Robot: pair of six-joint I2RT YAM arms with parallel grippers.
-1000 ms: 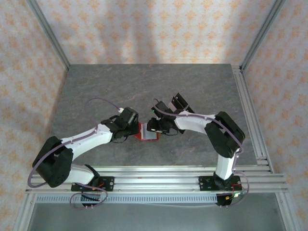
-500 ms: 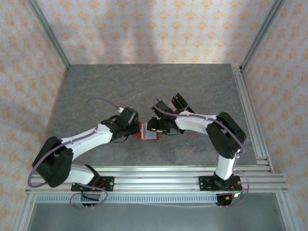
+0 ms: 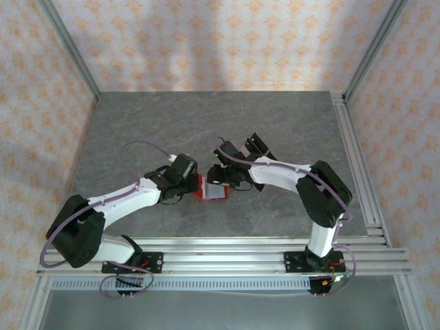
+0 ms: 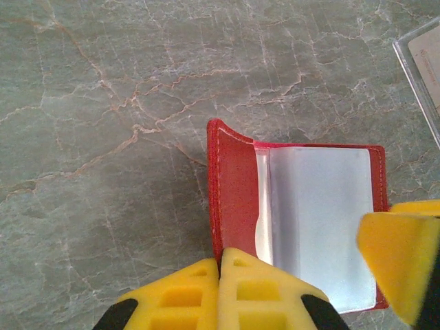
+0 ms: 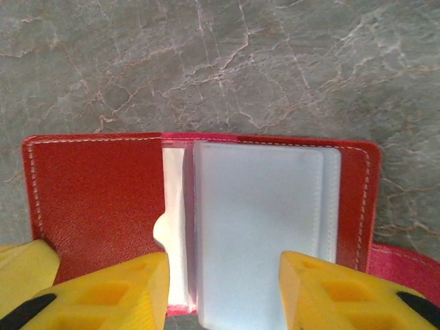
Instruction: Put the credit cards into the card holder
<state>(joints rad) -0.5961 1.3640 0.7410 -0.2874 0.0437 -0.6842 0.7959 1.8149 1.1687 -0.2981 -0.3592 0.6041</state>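
Currently listed, left to right:

Item 1, left gripper (image 4: 220, 260): yellow fingers clenched tip to tip, planted at the near edge of the red cover. Purpose, as judged: to anchor the wallet open and stop it sliding. Whether the leather is pinched or merely pressed down cannot be told.

Item 2, card holder (image 4: 237, 185): lies spread open on the grey marbled tabletop (image 4: 103, 103), between the two grippers, toward the near middle of the table. Red leather with pale stitching round the border. The left cover is bare and slightly lifted at its outer edge. The right half carries pale grey, semi-clear sleeves with rounded corners, plus a thumb notch on the sleeve beside the spine. The sleeves look empty.

Item 3, right gripper (image 5: 223, 275): jaws parted, nothing clamped between them, one finger to each side over the near edge of the sleeves. Purpose, as judged: to steady or lift the sleeve mouth for loading.

Item 4, probable credit card (image 4: 426, 62): pale face behind a clear rim, lying apart from the wallet at the upper right of the left wrist view, cropped by the frame; not yet in the holder
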